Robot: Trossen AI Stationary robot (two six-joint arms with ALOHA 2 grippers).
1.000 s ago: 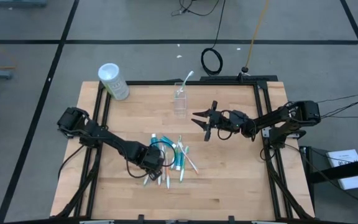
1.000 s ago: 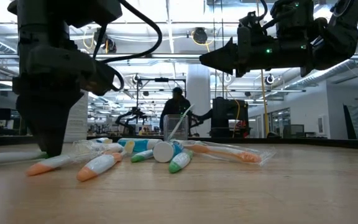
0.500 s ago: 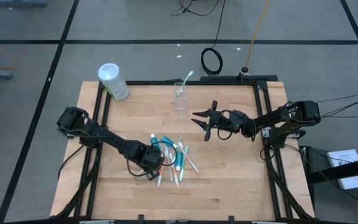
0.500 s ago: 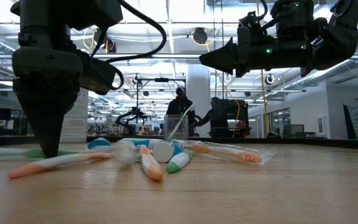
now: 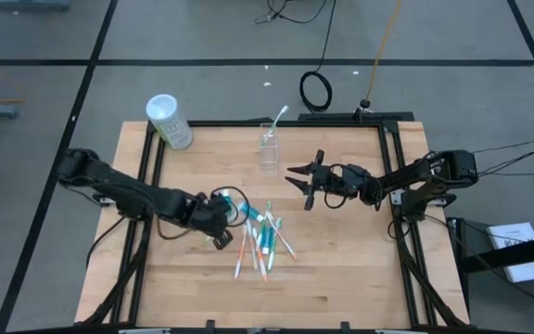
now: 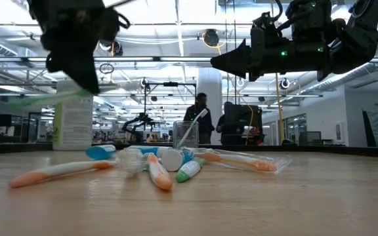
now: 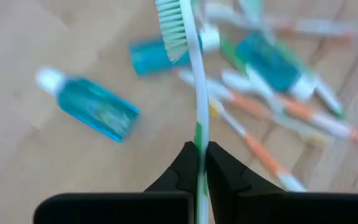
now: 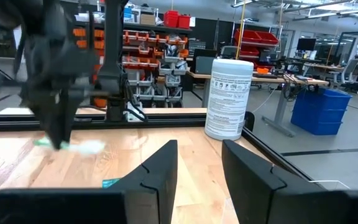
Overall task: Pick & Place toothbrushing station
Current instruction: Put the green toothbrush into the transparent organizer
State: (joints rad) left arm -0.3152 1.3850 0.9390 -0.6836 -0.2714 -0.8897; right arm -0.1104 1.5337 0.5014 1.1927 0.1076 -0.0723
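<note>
My left gripper point(image 5: 219, 223) is up above the table's left middle, shut on a white toothbrush with green bristles point(image 7: 196, 93); it also shows in the low view point(image 6: 51, 98). A pile of orange and green toothbrushes and blue toothpaste tubes point(image 5: 260, 239) lies on the table just right of it. A clear cup point(image 5: 268, 153) stands upright at the far middle with one toothbrush leaning in it. My right gripper point(image 5: 297, 181) is open and empty in the air right of the cup. My left gripper pinches the toothbrush's handle point(image 7: 198, 144) between its two fingers. The fingers point down and lie across the brush. The bristled head point(image 7: 173, 31) sticks out well beyond them. The brush hangs roughly level, lifted clear of the table point(image 6: 51, 98).
A white cylindrical canister with green print point(image 5: 170, 121) stands at the table's far left corner. A black frame point(image 5: 276, 123) runs around the wooden top. People stand in the room far behind the table point(image 6: 202, 118).
My left gripper has risen from the pile's left side and gone a little toward the table's far side, taking the green-bristled toothbrush up clear of the table. The orange toothbrushes at the pile's near side have slid and turned. My right arm has kept still.
</note>
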